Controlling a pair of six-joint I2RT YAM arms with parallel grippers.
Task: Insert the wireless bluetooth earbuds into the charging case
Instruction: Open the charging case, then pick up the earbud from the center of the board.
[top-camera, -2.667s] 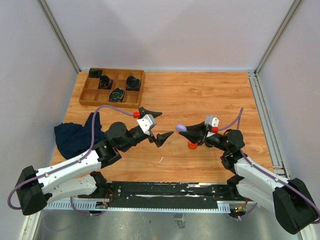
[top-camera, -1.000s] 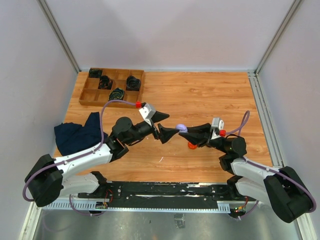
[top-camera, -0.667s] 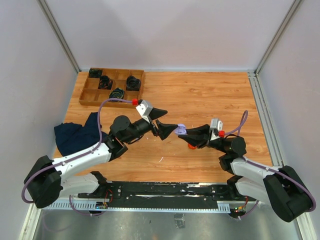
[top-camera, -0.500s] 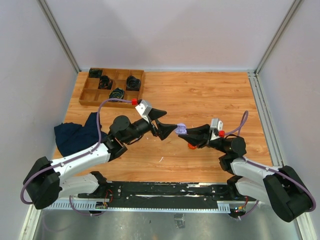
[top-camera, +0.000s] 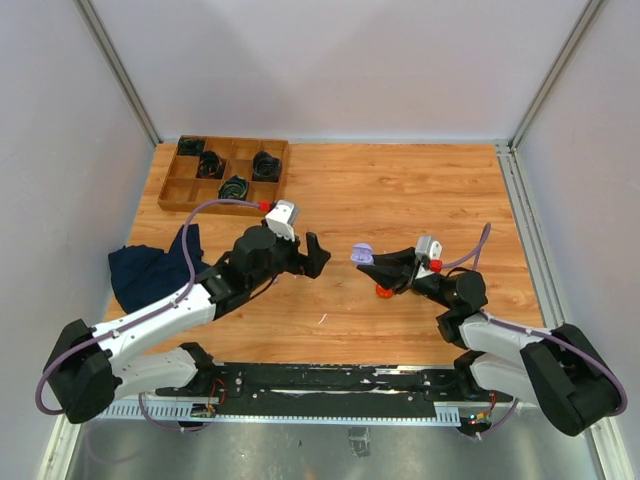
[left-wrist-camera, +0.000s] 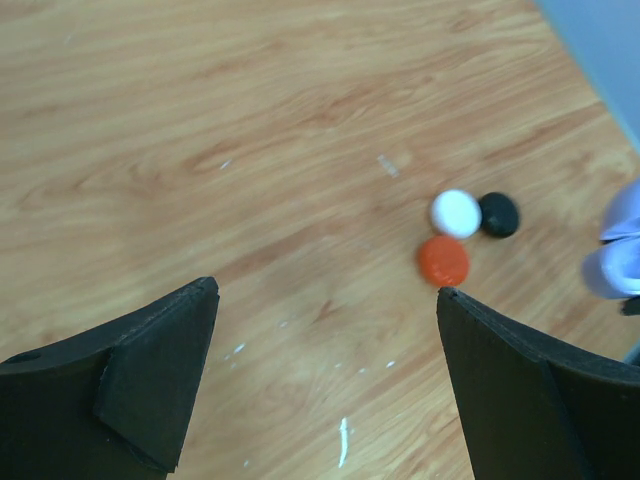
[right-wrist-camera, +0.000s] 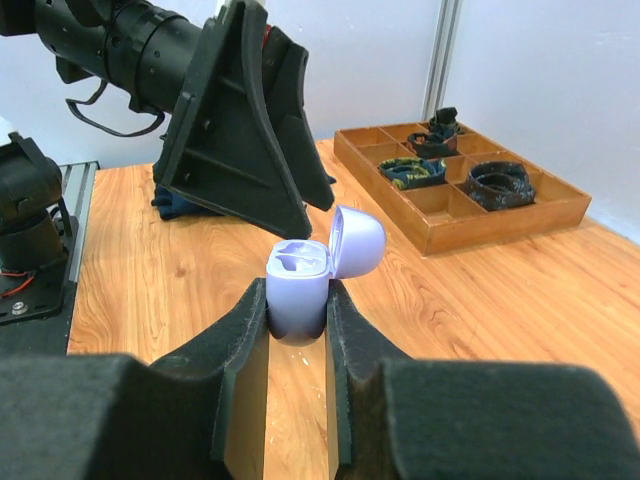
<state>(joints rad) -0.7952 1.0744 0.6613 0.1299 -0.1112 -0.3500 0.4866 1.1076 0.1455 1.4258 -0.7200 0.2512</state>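
Right tool (right-wrist-camera: 297, 312) clamped the open purple case (right-wrist-camera: 298, 282); left tool (left-wrist-camera: 325, 295) gaped empty beside it, round objects lay near it.

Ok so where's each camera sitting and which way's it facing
Top external: above, behind the bases, looking down on the table; both arms show.
Left wrist: on the left arm, facing down at three round objects; the open left end effector shows.
Right wrist: on the right arm, facing level toward the tray; the right end effector grips the open charging case.
Shared: all show the case.
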